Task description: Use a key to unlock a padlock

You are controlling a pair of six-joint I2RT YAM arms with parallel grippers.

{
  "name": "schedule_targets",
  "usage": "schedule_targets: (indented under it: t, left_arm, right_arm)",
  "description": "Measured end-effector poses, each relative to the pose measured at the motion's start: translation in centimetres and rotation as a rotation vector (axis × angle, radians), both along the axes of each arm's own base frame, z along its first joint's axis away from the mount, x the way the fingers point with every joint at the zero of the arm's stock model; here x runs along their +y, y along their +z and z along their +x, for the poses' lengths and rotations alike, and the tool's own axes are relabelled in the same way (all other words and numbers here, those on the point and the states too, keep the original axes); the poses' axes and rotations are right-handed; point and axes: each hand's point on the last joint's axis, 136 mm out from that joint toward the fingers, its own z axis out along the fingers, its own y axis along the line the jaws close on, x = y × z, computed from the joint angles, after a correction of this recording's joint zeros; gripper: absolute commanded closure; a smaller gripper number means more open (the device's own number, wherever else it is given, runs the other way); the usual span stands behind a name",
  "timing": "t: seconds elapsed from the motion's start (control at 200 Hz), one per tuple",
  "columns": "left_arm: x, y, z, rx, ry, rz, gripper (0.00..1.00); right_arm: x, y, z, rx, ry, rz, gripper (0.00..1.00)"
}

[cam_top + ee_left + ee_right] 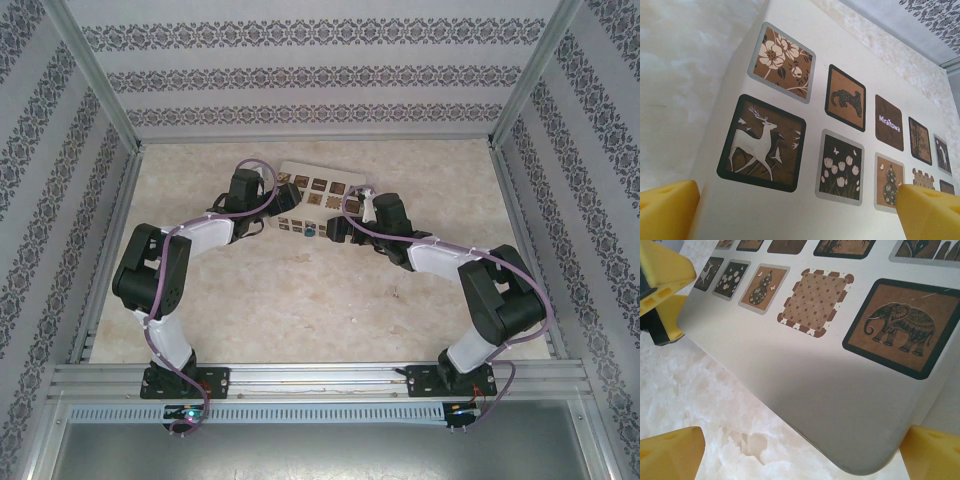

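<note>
Top external: both arms reach toward white box (pixel 320 192) at far centre of desk (pixel 300 300). Tiny blue speck at box near edge, likely padlock (pixel 310 232), sits between left end effector (pixel 268 215) and right end effector (pixel 345 228). Too small to read shackle. Both end effectors spread wide, nothing pinched. In wrist views, yellow pads (pixel 667 210) frame box face and corner.

Step judged: approach, no grasp made. Next move calls for locating key, pinching it finely and steadying padlock.

Key not made out. Box near edge partly hidden under arms.
</note>
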Motion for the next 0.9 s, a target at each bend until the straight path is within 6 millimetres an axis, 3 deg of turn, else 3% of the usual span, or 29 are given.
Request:
schedule_targets:
  t: [0.225,0.345,0.5,0.605,0.73,0.899]
  left_arm:
    - [0.4,0.0,-0.4,0.013,-0.006,-0.004,0.01]
    - [0.3,0.5,-1.0,0.02,-0.025,-0.009,0.01]
    - [1.1,3.3,-2.3,-0.046,-0.024,0.0,0.01]
    - [1.8,5.4,-3.8,-0.107,-0.024,0.008,0.01]
    - [2.5,6.8,-5.7,-0.156,-0.025,0.016,0.01]
    - [3.5,6.8,-8.5,-0.179,-0.021,0.021,0.01]
  right_arm:
    - [0.2,0.3,-1.5,0.001,-0.007,0.0,0.02]
    - [-0.7,1.1,-2.6,0.003,-0.031,-0.027,0.01]
    - [-3.2,4.2,-3.8,-0.026,-0.1,-0.061,0.02]
    - [-5.3,5.0,-5.3,0.0,-0.147,-0.105,0.03]
    - [-7.8,4.2,-7.8,0.083,-0.181,-0.175,0.09]
    - [-10.3,2.2,-11.5,0.253,-0.187,-0.293,0.21]
